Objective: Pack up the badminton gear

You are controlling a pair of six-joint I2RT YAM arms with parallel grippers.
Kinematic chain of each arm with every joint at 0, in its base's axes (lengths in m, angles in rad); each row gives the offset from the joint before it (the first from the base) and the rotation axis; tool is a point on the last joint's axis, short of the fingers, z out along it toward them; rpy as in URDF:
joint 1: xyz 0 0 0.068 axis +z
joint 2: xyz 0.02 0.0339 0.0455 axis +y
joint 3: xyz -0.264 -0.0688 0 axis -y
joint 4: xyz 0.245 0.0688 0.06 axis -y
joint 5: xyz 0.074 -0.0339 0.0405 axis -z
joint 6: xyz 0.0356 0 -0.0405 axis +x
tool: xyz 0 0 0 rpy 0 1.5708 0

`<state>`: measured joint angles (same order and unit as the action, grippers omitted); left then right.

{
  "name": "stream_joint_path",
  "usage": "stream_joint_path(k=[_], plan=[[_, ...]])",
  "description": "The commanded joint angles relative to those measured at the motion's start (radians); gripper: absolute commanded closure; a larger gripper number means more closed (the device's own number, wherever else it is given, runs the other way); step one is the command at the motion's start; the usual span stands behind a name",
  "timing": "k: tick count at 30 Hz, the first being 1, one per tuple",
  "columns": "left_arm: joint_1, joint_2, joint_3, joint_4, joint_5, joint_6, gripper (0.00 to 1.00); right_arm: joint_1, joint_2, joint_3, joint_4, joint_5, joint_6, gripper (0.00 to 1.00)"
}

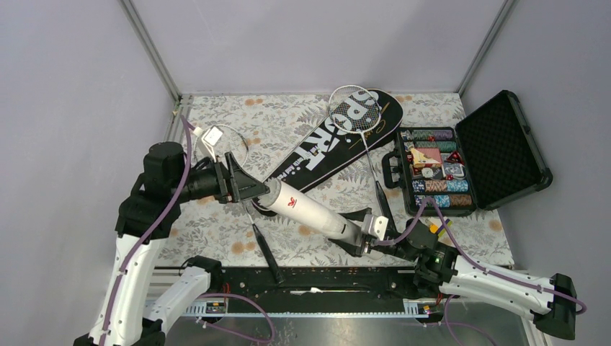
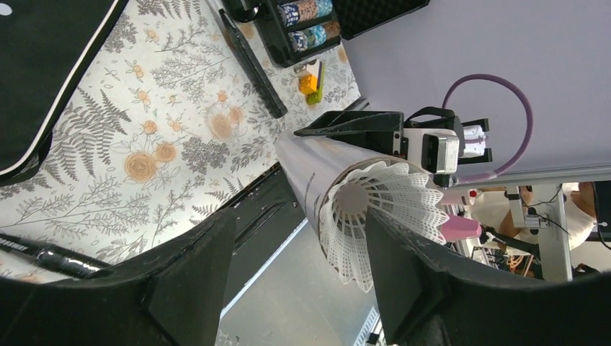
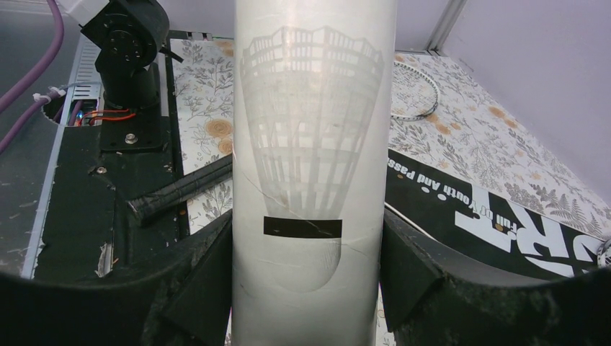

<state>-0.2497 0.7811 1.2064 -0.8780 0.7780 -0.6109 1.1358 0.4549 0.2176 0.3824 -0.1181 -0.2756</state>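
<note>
The white cardboard tube [image 1: 310, 210] is held off the table, slanting between both arms. My right gripper [image 1: 366, 236] is shut on its lower end, with both pads pressed on the tube wall [image 3: 313, 144]. A white shuttlecock [image 2: 389, 209] sticks skirt-out from the tube's other end [image 2: 310, 162]. My left gripper [image 2: 295, 223] is open around that end; one finger is next to the skirt and the other is well apart. The black SPORT bag [image 1: 339, 140] lies at the back. One racket [image 1: 354, 112] rests on it. The other racket's head [image 1: 225, 144] lies behind my left gripper [image 1: 261, 193].
An open black case of poker chips [image 1: 439, 169] stands at the right. One racket handle [image 1: 265, 252] reaches the black front rail and another [image 1: 382, 196] lies near my right gripper. A small yellow-orange object [image 1: 434, 228] sits by the case. Grey walls close in on three sides.
</note>
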Motion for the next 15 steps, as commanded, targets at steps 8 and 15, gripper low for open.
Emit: stream_joint_path(k=[8, 15], plan=[[-0.002, 0.008, 0.003, 0.073, 0.082, 0.037, 0.33, 0.000, 0.011, 0.038, 0.134, -0.025, 0.001, 0.61], [-0.001, -0.016, -0.134, 0.182, 0.203, 0.055, 0.33, -0.001, 0.063, 0.081, 0.179, -0.070, -0.026, 0.61]])
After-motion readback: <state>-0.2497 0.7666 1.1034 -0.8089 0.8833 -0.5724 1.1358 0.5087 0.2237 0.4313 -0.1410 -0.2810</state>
